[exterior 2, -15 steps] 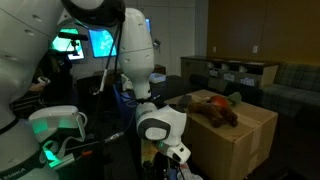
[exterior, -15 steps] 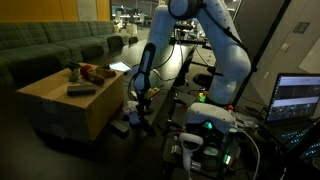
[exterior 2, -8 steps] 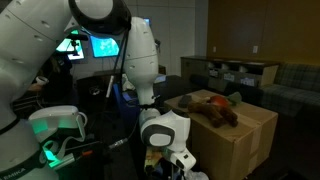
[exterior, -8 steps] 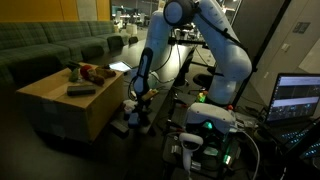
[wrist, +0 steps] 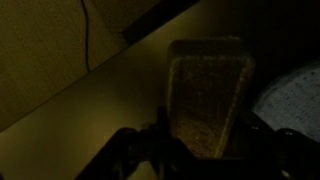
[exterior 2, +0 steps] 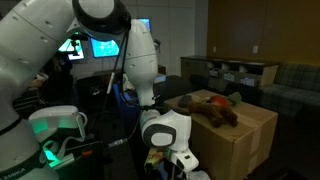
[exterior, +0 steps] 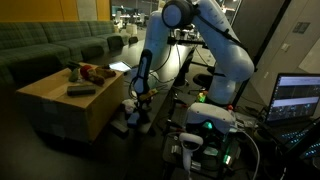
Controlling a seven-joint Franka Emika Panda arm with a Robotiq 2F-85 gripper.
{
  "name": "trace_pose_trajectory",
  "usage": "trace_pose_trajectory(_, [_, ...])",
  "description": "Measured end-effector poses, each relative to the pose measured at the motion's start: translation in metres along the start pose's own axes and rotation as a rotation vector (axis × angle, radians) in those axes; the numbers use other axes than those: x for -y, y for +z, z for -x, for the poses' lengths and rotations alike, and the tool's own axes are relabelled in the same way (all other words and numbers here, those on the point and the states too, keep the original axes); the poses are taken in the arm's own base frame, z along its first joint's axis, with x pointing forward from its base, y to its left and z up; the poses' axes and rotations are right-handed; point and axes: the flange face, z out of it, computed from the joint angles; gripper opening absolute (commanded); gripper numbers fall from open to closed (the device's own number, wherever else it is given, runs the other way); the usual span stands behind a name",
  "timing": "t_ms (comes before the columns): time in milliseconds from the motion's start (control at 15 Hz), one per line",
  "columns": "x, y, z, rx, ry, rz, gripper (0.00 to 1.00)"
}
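Dim olive and tan tones
Speckled yellow-green block (wrist: 205, 95); tan box (exterior: 50, 110); white arm (exterior: 215, 45); green sofa (exterior: 50, 42)

No legible text, even on the laptop screen (exterior: 297, 98)

The gripper (exterior: 139, 110) is rendered too small and dark in an exterior view for its jaws to be read; in the wrist view only blurred dark outlines are shown at the lower edge. A dark grainy block (wrist: 208, 95) is left unidentified; a grey rounded shape (wrist: 297, 100) is cut by the right edge.
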Motion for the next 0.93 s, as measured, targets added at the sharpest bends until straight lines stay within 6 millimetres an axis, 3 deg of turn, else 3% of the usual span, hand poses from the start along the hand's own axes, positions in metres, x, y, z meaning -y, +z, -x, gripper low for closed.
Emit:
trace_pose_trajectory(133, [0.006,-0.002,0.002,-0.005,0.019,0.003,1.00])
trace_pose_trajectory(467, [0.026,-0.016,0.010,-0.035,0.066,0.012,1.00])
trace_pose_trajectory(933, [0.055,-0.058,0.032,-0.027,0.185,-0.020,1.00])
